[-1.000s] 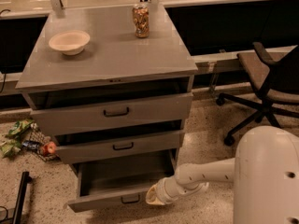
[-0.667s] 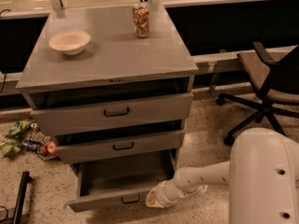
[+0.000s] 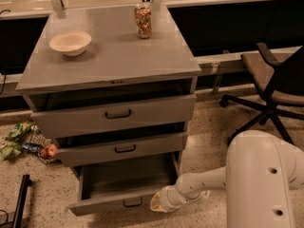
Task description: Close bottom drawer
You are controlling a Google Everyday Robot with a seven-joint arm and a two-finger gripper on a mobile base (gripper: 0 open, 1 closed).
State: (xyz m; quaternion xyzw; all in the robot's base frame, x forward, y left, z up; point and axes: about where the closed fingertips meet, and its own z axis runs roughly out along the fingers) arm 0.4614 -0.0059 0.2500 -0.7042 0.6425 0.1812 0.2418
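Note:
The grey cabinet point(image 3: 114, 70) has three drawers. The bottom drawer point(image 3: 114, 202) is pulled far out, its shallow front panel low in the view with a small black handle point(image 3: 132, 203); its inside looks empty. My gripper point(image 3: 156, 203) is at the end of the white arm point(image 3: 204, 184), low down, right at the right end of the bottom drawer's front panel. The middle drawer point(image 3: 121, 149) and top drawer point(image 3: 116, 114) stand slightly ajar.
A cream bowl point(image 3: 70, 42) and a can point(image 3: 143, 20) stand on the cabinet top. A black office chair point(image 3: 273, 87) is at the right. Snack bags and an apple point(image 3: 28, 144) lie on the floor at the left. A black bar point(image 3: 20, 199) lies bottom left.
My arm has shifted slightly left and my gripper down along the front of the bottom drawer. The drawer stays about as far out as before.

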